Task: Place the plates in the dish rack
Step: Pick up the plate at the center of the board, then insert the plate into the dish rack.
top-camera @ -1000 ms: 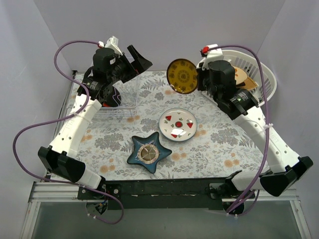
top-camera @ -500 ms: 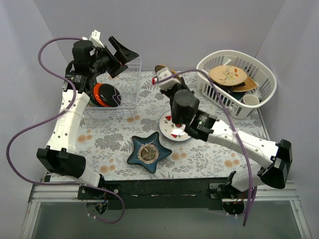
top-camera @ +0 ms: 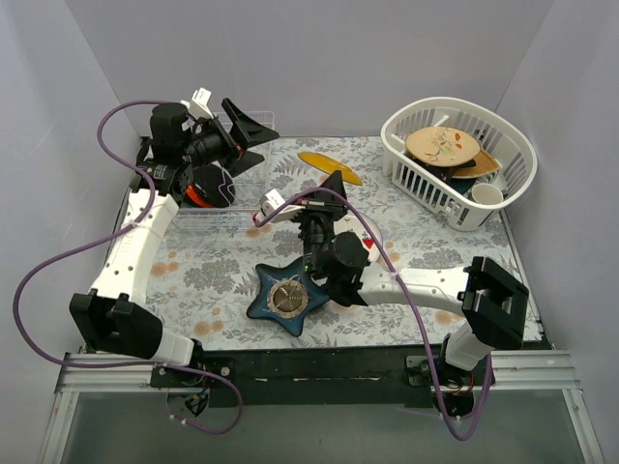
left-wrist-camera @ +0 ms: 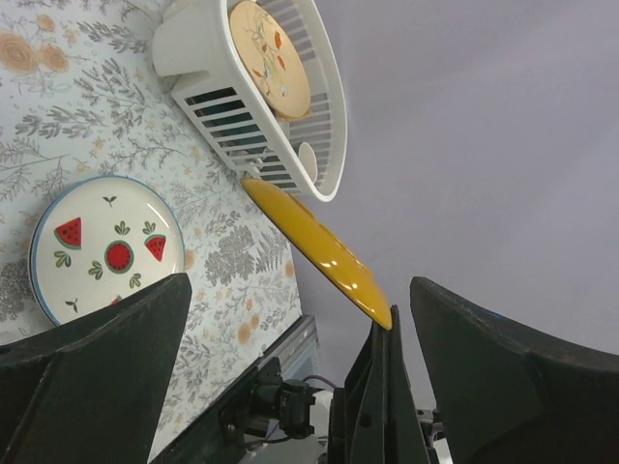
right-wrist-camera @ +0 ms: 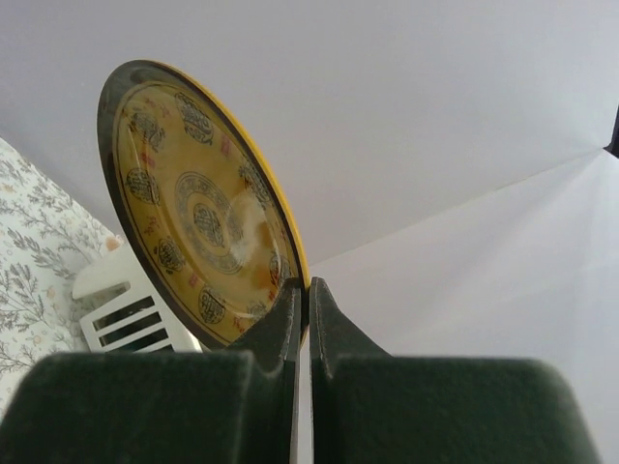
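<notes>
My right gripper (top-camera: pixel 333 182) is shut on the rim of the yellow plate with brown pattern (top-camera: pixel 329 166), held in the air over the table's middle, just right of the dish rack (top-camera: pixel 253 198). The right wrist view shows the fingers (right-wrist-camera: pixel 290 309) pinching that plate (right-wrist-camera: pixel 193 213). My left gripper (top-camera: pixel 250 126) is open and empty above the rack's far side. An orange-red plate (top-camera: pixel 196 196) stands in the rack. In the left wrist view the yellow plate (left-wrist-camera: pixel 319 251) shows edge-on between my open fingers (left-wrist-camera: pixel 87 377). The white plate with red triangles (left-wrist-camera: pixel 106 256) lies flat on the table.
A dark blue star-shaped dish (top-camera: pixel 287 298) lies at the front middle, under my right arm's forearm. A white slotted basket (top-camera: pixel 459 159) with a tan plate and other dishes stands at the back right, also in the left wrist view (left-wrist-camera: pixel 280 97). Grey walls enclose the table.
My right arm has swung from the basket side across to the table's middle, carrying the yellow plate toward the rack. My left gripper has shifted slightly above the rack.
</notes>
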{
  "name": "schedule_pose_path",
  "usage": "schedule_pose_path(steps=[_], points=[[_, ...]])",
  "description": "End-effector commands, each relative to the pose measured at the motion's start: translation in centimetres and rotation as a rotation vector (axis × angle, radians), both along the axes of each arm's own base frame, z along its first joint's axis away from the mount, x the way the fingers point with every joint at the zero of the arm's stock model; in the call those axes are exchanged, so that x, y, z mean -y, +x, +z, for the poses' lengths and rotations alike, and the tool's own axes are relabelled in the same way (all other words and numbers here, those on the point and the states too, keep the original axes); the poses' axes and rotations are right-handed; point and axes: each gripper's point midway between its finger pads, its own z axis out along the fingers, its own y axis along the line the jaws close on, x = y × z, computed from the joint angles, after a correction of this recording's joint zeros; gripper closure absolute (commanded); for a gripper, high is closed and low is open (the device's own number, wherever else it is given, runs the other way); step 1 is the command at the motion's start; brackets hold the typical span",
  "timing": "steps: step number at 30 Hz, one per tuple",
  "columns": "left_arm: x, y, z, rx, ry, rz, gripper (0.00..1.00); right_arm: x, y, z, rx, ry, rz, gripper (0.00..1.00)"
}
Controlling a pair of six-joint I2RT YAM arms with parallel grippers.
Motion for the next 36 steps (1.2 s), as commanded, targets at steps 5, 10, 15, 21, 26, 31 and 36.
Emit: schedule_pose_path(steps=[5,10,15,21,26,31,36], points=[[3.0,-4.9,1.0,0.053,-0.023,-0.125,0.04,5.6,-4.1,5.7,0.253,0.622,0.046,0.99],[4.5,-5.2,0.0,0.038,-0.032,-0.157,0.07,4.7,-5.5,6.1,0.242,0.633,0.097,0.99],[5.2,-5.1,-0.6,0.034,-0.027,-0.159,0.06,4.3,-6.5,6.9,0.238,0.654,0.129,0.99],[5.5,-5.0,-0.9,0.033,-0.039,-0.165,0.23,4.2,-7.0,6.9,0.226,0.670,0.146,0.99],[5.7,-4.8,-1.4,0.023,-0.043,-0.168,0.54,4.3,-7.1,6.7,0.219,0.686,0.153,0.99],[5.8,-4.5,-1.9,0.013,-0.048,-0.170,0.65,4.3,-7.3,6.4,0.203,0.694,0.157,0.99],[6.2,-4.2,-2.1,0.019,-0.077,-0.177,0.90,4.3,-7.7,5.4,0.158,0.726,0.164,0.99]])
